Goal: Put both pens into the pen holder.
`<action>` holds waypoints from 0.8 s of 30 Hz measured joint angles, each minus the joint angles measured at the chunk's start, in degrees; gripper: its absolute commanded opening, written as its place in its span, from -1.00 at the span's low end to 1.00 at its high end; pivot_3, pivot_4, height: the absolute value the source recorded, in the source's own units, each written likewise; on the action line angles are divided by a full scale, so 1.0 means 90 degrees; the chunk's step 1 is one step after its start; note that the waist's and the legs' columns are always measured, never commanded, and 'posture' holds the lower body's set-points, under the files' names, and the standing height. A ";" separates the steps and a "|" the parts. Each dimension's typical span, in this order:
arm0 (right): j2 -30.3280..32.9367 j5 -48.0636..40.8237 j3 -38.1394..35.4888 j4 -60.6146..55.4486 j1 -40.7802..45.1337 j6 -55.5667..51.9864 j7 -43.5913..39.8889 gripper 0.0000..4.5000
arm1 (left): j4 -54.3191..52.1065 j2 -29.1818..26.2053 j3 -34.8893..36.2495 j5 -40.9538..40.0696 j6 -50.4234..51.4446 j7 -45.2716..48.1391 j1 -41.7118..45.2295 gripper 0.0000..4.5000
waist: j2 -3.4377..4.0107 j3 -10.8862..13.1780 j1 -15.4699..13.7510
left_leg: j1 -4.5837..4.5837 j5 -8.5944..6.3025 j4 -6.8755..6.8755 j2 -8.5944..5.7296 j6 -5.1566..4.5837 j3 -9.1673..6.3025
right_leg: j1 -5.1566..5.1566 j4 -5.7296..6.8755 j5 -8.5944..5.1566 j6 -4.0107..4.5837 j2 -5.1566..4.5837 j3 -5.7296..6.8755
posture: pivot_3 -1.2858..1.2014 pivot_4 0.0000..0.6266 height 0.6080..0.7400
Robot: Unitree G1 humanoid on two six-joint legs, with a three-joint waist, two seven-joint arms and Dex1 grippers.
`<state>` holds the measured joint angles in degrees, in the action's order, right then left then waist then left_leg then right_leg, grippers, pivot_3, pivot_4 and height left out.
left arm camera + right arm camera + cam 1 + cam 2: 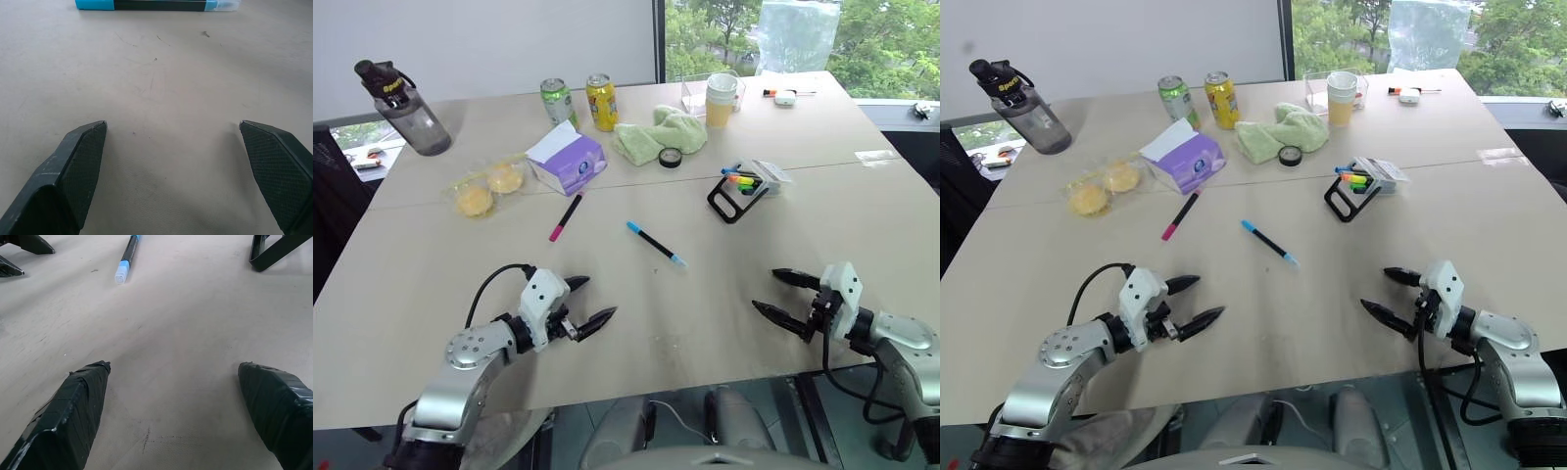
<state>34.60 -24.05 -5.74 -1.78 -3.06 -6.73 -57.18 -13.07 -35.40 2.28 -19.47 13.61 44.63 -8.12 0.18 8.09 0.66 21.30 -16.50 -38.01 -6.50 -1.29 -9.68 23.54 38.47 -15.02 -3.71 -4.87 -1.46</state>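
Note:
Two pens lie flat on the beige table (431, 294). The pink-capped pen (566, 217) is left of centre, below the tissue box. The blue-ended pen (656, 243) lies diagonally in the middle and also shows in the left wrist view (156, 5) and the right wrist view (128, 257). The black-framed pen holder (724, 201) sits further back on the right, with bright highlighters in it. My left gripper (598, 298) hovers open near the front left, empty. At the front right my right gripper (766, 290) is open and empty too. Both point inward toward the blue-ended pen.
At the back stand a dark water bottle (406, 108), two drink cans (601, 101), a purple tissue box (568, 162), a green cloth (661, 132), a black tape roll (671, 157), wrapped buns (489, 188) and a clear box with a cup (717, 93).

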 measured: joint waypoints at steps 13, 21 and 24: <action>0.0002 -0.0067 0.0044 -0.0105 0.0312 -0.0078 -0.0115 1.00 | 0.0308 0.0407 0.0610 -0.0226 0.0327 -0.0668 0.0633 0.99 | -0.0012 0.0008 -0.0044 | 0.0002 0.0000 -0.0001 -0.0001 0.0001 -0.0003 | 0.0001 0.0000 0.0000 0.0000 -0.0001 0.0006 | 0.03 -0.52 1.00; -0.0109 -0.0351 0.0395 -0.1088 0.0819 -0.0503 -0.0108 1.00 | 0.1062 0.0717 0.0999 0.0023 0.0959 -0.2062 0.1950 0.99 | -0.0028 0.0017 -0.0054 | 0.0008 0.0001 -0.0004 -0.0003 0.0001 -0.0007 | 0.0002 -0.0007 0.0000 -0.0001 -0.0001 0.0009 | 0.03 -0.52 1.00; -0.0162 -0.0492 0.0388 -0.1370 0.1013 -0.0715 0.0073 1.00 | 0.1462 0.0719 0.0979 0.0345 0.1087 -0.2454 0.2199 0.99 | -0.0031 0.0019 -0.0061 | 0.0012 0.0001 -0.0004 -0.0003 0.0001 -0.0009 | 0.0003 -0.0013 0.0001 -0.0001 -0.0001 0.0013 | 0.03 -0.52 1.00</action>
<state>33.15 -28.47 -2.24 -14.11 6.06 -13.16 -56.52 0.09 -28.93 11.09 -16.36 23.39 22.55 11.67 -0.10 8.26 0.12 21.41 -16.49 -38.05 -6.53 -1.28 -9.76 23.57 38.36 -15.01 -3.72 -4.87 -1.35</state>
